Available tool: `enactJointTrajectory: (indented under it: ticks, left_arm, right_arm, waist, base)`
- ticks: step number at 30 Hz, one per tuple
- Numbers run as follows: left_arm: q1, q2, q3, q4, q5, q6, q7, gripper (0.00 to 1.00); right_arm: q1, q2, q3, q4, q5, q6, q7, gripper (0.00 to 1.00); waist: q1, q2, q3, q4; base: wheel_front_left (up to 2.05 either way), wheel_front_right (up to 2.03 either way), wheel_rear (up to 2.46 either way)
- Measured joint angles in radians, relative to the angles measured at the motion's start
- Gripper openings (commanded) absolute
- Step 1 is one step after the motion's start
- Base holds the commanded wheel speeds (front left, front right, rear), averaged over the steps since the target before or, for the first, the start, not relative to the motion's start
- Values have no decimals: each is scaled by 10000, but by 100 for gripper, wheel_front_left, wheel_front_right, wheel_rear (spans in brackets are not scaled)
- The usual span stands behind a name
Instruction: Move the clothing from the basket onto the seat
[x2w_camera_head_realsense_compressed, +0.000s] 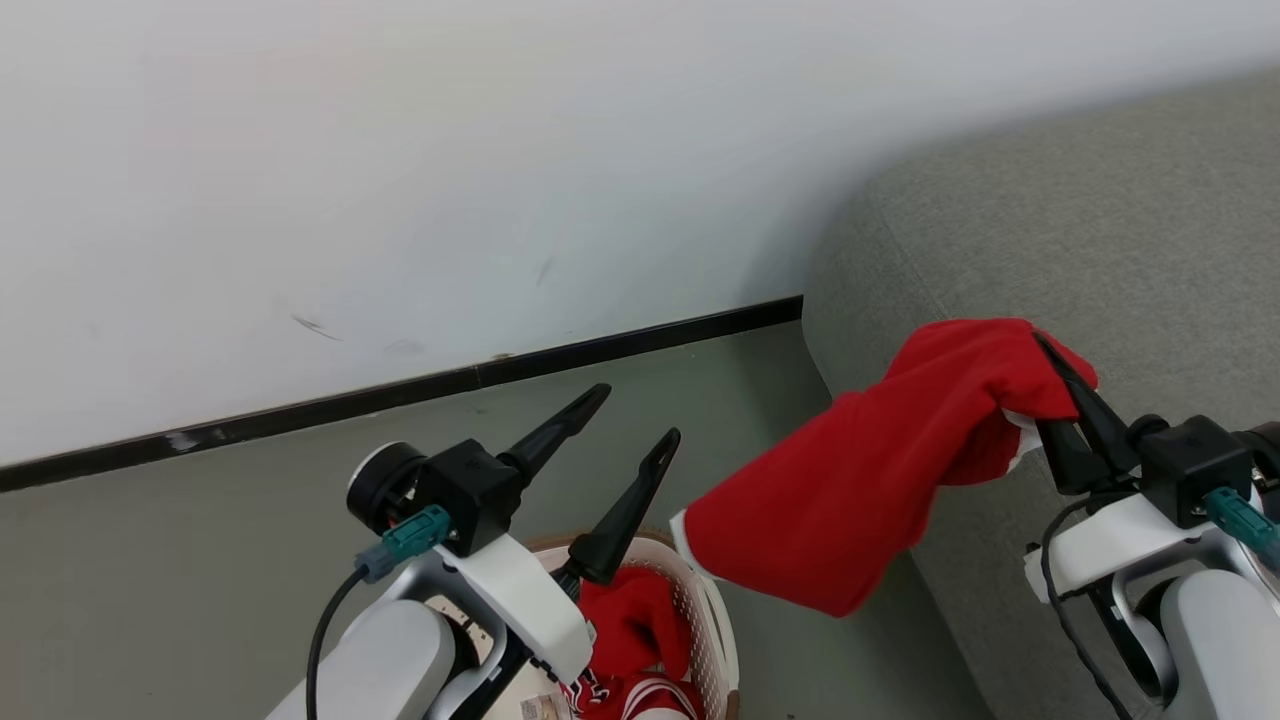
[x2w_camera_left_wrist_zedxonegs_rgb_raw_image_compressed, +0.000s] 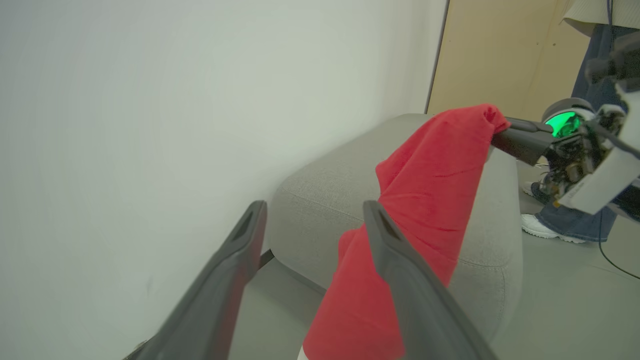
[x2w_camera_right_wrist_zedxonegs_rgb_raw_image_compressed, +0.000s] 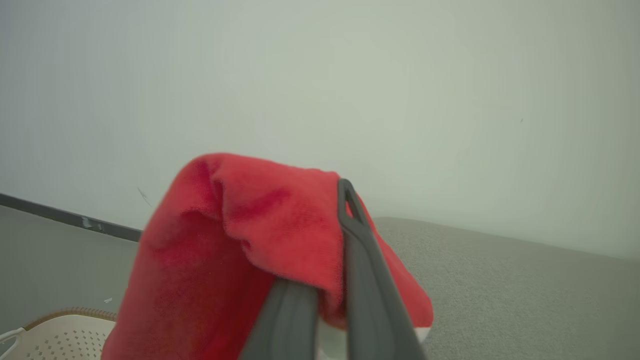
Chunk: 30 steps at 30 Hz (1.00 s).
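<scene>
A plain red garment with white trim hangs in the air between the basket and the seat, my right gripper shut on its upper end. The cloth droops left and down past the grey sofa's front edge. More red clothing, including a striped jersey, lies in the cream basket at the bottom. My left gripper stands open and empty above the basket. The left wrist view looks past that open gripper at the hanging garment, the right gripper and the seat. In the right wrist view the cloth drapes over the shut gripper, hiding one fingertip.
A white wall with a dark baseboard runs behind the grey floor. A person's legs and white shoe stand beyond the sofa's far end, near a tan panel. The basket rim shows low in the right wrist view.
</scene>
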Motion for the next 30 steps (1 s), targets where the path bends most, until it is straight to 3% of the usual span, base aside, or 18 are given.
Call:
enactJointTrajectory:
  ticks: [18, 30]
  left_arm:
    - [219, -332, -685, 2, -318, -339, -107, 100]
    - [338, -378, -784, 0, -286, -359, -286, 100]
  right_arm:
    - [825, -25, -851, -798, -19, 0, 0, 0]
    - [1032, -54, -704, -934, 134, 0, 0, 0]
  waist:
    - [0, 0, -41, -1149]
    - [0, 0, -14, -1844]
  base:
    - [0, 0, 0]
    - [0, 0, 0]
